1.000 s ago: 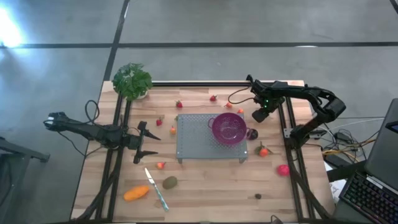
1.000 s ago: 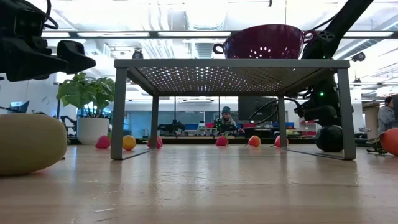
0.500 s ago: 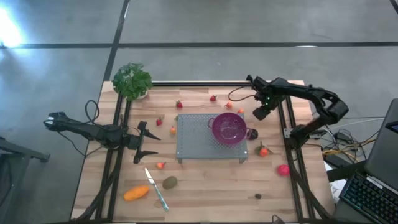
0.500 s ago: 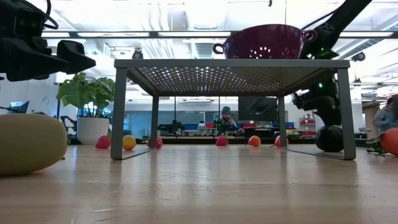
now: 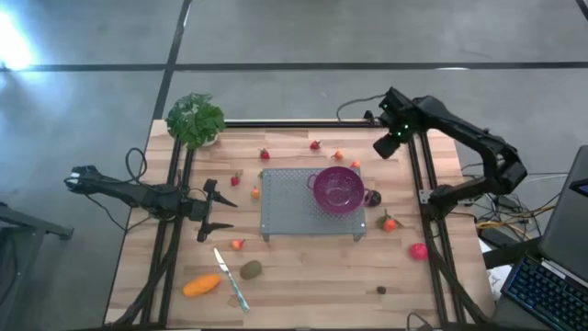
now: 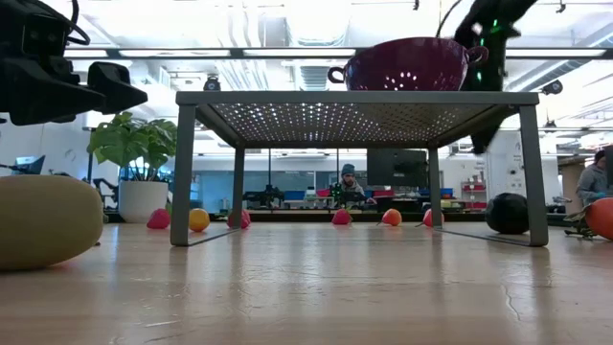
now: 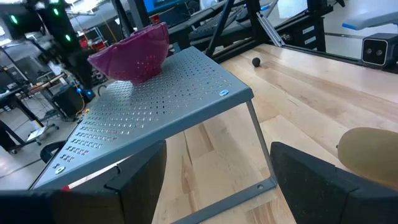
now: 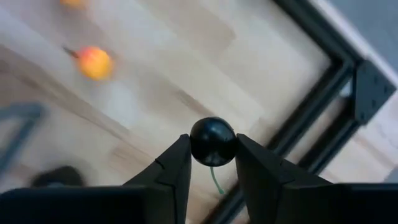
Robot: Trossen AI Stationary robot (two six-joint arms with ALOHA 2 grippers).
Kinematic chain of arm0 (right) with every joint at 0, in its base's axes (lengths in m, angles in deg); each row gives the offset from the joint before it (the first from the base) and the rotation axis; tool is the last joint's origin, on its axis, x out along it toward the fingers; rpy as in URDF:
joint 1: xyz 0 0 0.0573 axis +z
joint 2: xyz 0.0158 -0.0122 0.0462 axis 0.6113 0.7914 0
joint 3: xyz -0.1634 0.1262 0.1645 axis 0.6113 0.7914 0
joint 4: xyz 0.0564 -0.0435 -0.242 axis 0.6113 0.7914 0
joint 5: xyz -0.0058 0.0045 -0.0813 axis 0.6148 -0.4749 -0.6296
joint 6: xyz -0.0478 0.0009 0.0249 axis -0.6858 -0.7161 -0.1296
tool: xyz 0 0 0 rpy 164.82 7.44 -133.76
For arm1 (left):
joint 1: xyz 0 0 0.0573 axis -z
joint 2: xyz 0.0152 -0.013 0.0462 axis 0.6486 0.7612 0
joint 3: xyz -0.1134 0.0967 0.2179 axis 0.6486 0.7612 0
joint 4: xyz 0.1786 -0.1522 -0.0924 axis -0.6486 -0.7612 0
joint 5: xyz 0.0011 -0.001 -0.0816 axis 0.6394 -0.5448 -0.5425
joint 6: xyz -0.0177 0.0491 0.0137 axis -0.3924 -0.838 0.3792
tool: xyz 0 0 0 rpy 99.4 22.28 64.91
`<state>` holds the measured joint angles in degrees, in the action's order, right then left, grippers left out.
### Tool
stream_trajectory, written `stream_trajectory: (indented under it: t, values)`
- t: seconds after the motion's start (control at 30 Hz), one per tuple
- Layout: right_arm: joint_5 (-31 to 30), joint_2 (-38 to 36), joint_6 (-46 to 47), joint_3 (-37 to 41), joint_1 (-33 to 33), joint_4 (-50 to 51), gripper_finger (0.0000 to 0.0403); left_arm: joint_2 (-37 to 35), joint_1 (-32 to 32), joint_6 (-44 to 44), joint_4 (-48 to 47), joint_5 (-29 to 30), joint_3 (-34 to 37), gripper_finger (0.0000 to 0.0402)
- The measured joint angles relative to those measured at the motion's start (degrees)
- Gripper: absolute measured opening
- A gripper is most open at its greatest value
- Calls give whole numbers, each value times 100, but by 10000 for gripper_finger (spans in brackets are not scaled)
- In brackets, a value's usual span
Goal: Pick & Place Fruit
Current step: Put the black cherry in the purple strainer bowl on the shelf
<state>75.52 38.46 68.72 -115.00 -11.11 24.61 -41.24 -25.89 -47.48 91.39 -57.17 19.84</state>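
My right gripper [image 5: 386, 147] hangs high over the table's far right corner, pointing down, shut on a small dark round fruit [image 8: 212, 138] with a thin green stem [image 8: 216, 180]. A larger dark round fruit [image 5: 372, 197] lies beside the purple colander [image 5: 337, 189], which stands on the grey perforated stand [image 5: 285, 213]. Strawberries [image 5: 265, 154] and small orange pieces [image 5: 338, 154] lie along the far side. A brown-green oval [image 5: 251, 269], an elongated orange fruit [image 5: 201, 286] and a pink-red ball [image 5: 419, 250] lie nearer. My left gripper [image 5: 216, 210] waits open at the left. My right gripper pinches the small dark fruit by its two opposite sides [image 8: 195, 145] between the two fingers [image 8: 174, 165], at their free ends. The fingers come from above, pointing down. The fruit is lifted clear of the table, its stem hanging below.
A knife [image 5: 231, 279] lies near the front left, and a potted plant [image 5: 195, 119] stands at the far left corner. Black frame rails [image 5: 418, 175] run along the table's sides. An orange fruit with a stem [image 5: 390, 222] and a tiny dark piece [image 5: 381, 290] lie at the right.
My right gripper has risen from low beside the stand's far right corner to well above the table, going a little toward the far edge and tipping more steeply downward. The larger dark fruit beside the colander has stayed where it was.
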Motion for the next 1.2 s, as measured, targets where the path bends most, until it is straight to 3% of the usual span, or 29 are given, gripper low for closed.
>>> stream_trajectory:
  t: [0.2,0.4,0.8,1.2]
  values:
    - [899,-430,-9,-727,334,-15,115,0,0,0,-1,0,-1,291]
    - [1404,-721,1,-1321,990,-117,104,-2,-1,0,1,0,1,291]
    - [1437,-649,234,-1923,2565,-583,110,0,0,0,-1,0,-1,291]
    - [1391,-155,295,-1969,3258,-732,122,-2,-2,0,0,0,1,291]
